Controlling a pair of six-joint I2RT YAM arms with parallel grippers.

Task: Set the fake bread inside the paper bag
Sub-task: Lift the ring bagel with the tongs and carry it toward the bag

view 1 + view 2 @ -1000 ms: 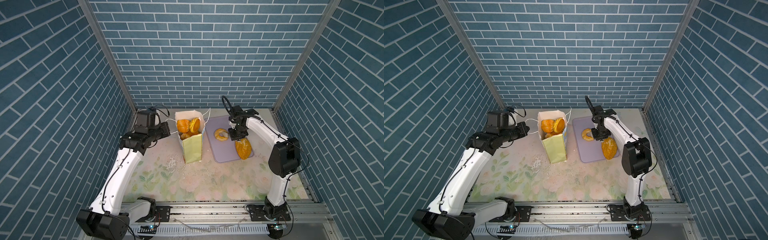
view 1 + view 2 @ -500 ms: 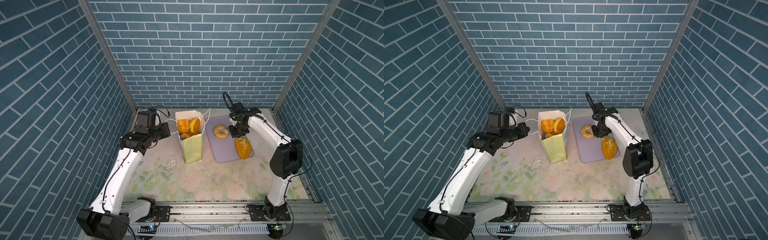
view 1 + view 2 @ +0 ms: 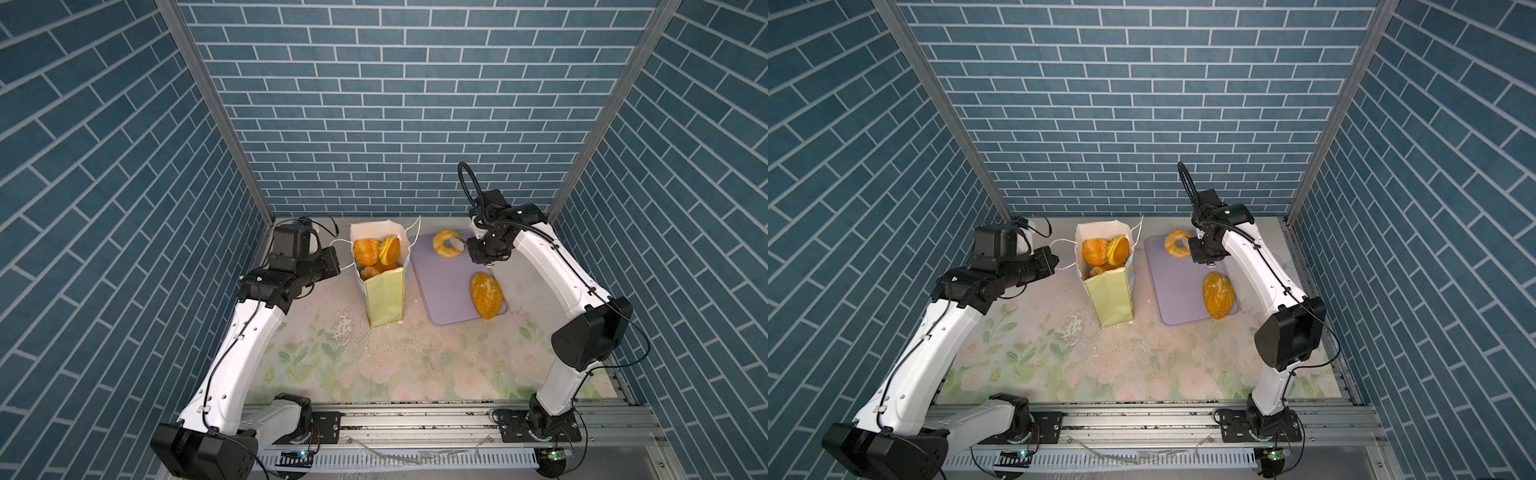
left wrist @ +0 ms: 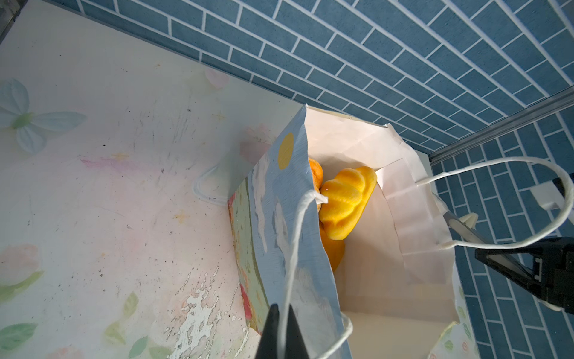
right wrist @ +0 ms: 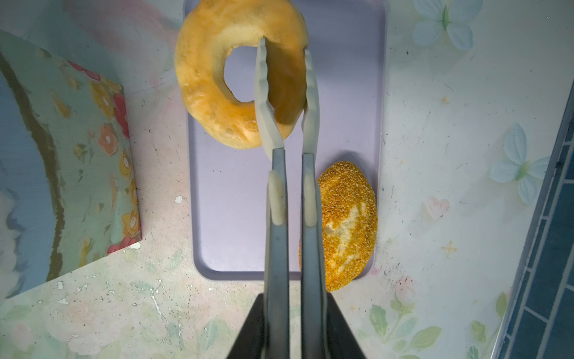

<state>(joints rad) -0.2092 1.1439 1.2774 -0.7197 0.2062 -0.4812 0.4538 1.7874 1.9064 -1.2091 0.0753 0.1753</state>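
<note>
Right wrist view is showing the right fingers (image 5: 264, 102) nearly closed and pinching one side of the ring doughnut (image 5: 217, 93) — one finger is passing through the hole, its partner is pressing on the outer edge. The doughnut is sitting tilted over the far end of the lilac tray (image 5: 230, 202); whether it is touching the tray I cannot tell.

In both top views, taking the back wall (image 3: 395, 124) as 12 o'clock, the tray is lying at about 1 o'clock on the counter (image 3: 395, 365). The doughnut is hanging at the tray's 12 o'clock end. The seeded loaf (image 3: 486, 295) is lying at the tray's 5 o'clock corner, partly over the edge and well apart from the doughnut.

The paper bag (image 3: 384, 295) is standing upright at about 11 o'clock on the counter, just beside the tray's 9 o'clock side. Its mouth is open, and several pieces of the fake bread (image 3: 365, 251) are filling it near to the rim. In the left wrist view a ridged yellow pastry (image 4: 344, 205) is leaning against the white lining. The left fingers (image 4: 271, 332) are fully closed on the white cord handle (image 4: 295, 236) of the bag's blue face — the cord is running between their dark tips, at the bag's 9 o'clock side.
</note>
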